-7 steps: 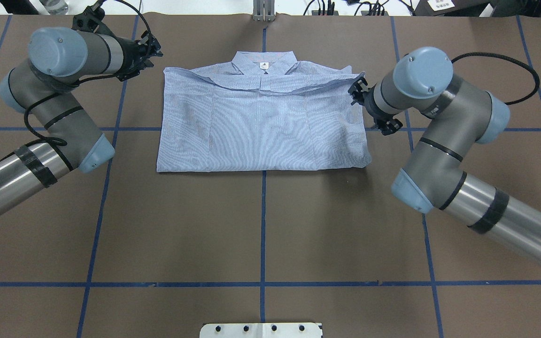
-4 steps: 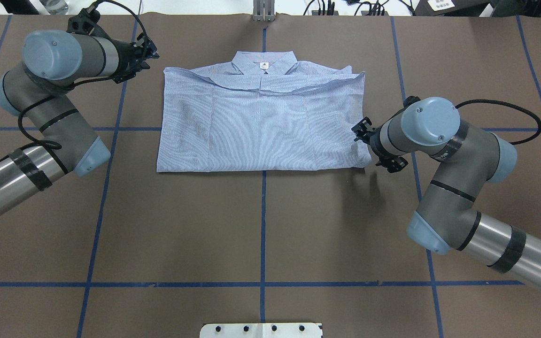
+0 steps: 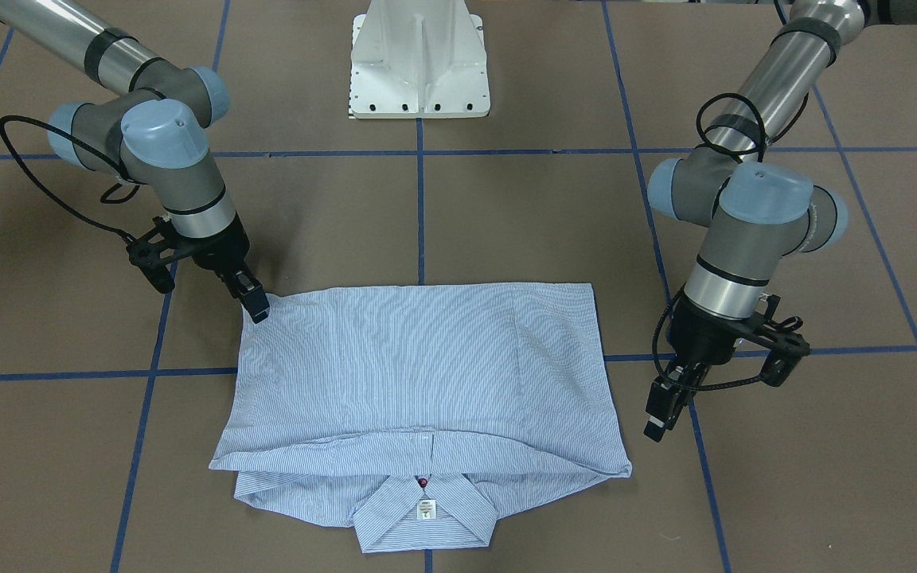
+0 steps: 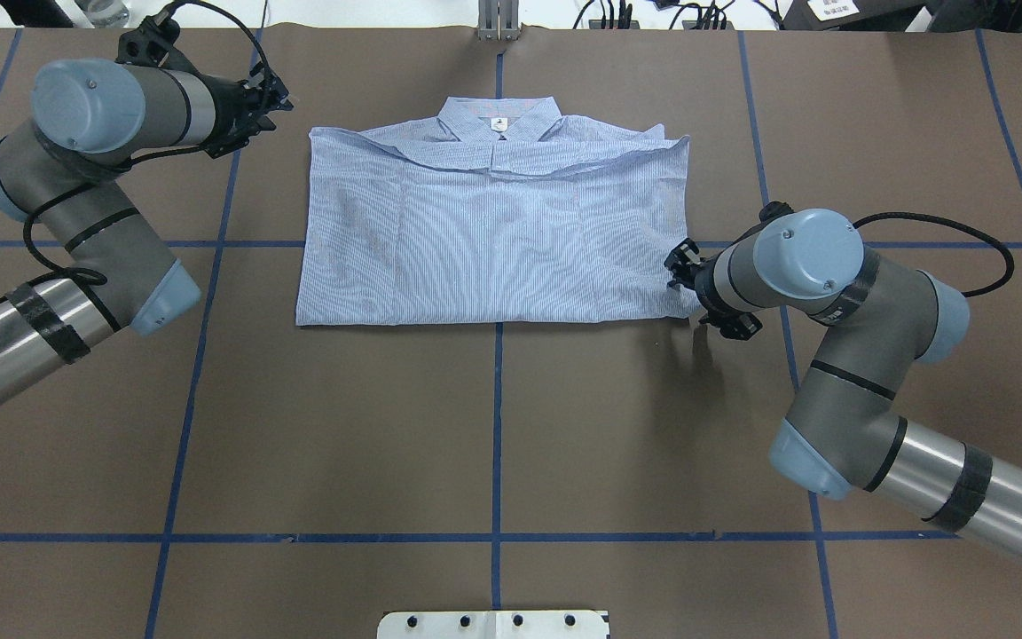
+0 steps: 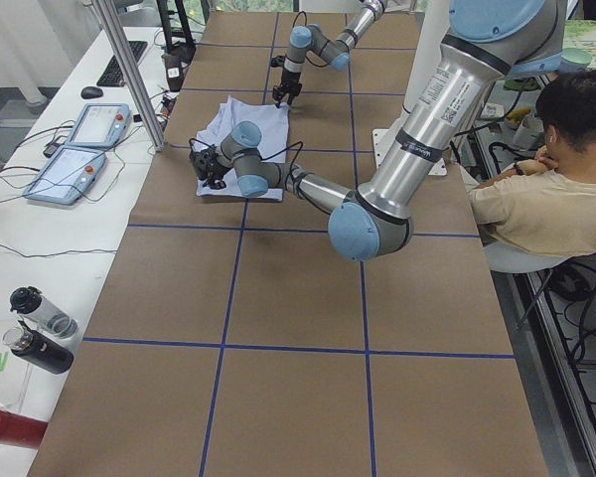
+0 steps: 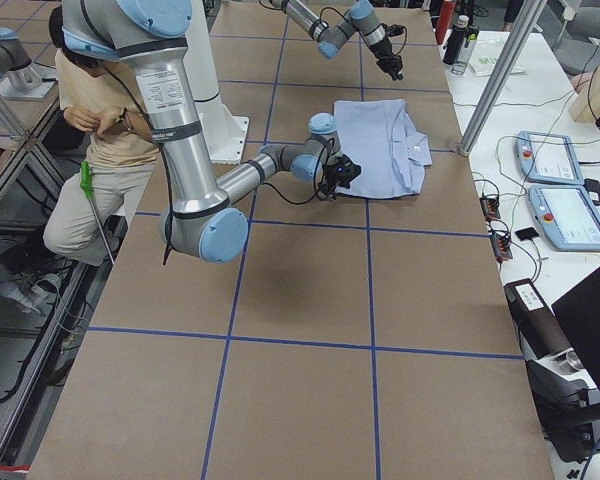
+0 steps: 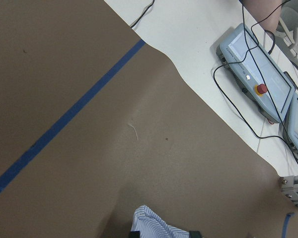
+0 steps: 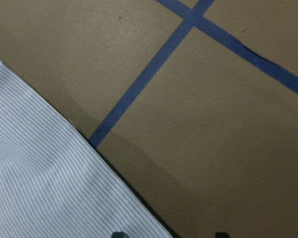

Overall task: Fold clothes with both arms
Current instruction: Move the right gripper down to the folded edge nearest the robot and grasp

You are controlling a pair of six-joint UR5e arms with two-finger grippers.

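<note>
The striped shirt point(image 4: 493, 231) lies folded into a rectangle on the brown table, collar point(image 3: 425, 513) and neck label on the side far from the robot. My right gripper point(image 3: 256, 307) is low at the shirt's near right corner, touching its edge. In the right wrist view its jaws stand apart, open, with the shirt point(image 8: 44, 183) edge running between them. My left gripper point(image 3: 657, 419) hangs just outside the shirt's far left corner, apart from it. The left wrist view shows that corner point(image 7: 161, 225) between its separated tips, so it is open and holds nothing.
The white pedestal base point(image 3: 419, 72) stands at the robot's side. Blue tape lines point(image 4: 498, 426) grid the table. Teach pendants point(image 7: 258, 82) and cables lie beyond the far edge. A seated person point(image 5: 546, 199) is beside the table. Bottles point(image 5: 35, 328) stand at one end.
My right arm swung from the shirt's far right corner back to its near right corner and sank lower. My left gripper drew slightly away from the far left corner.
</note>
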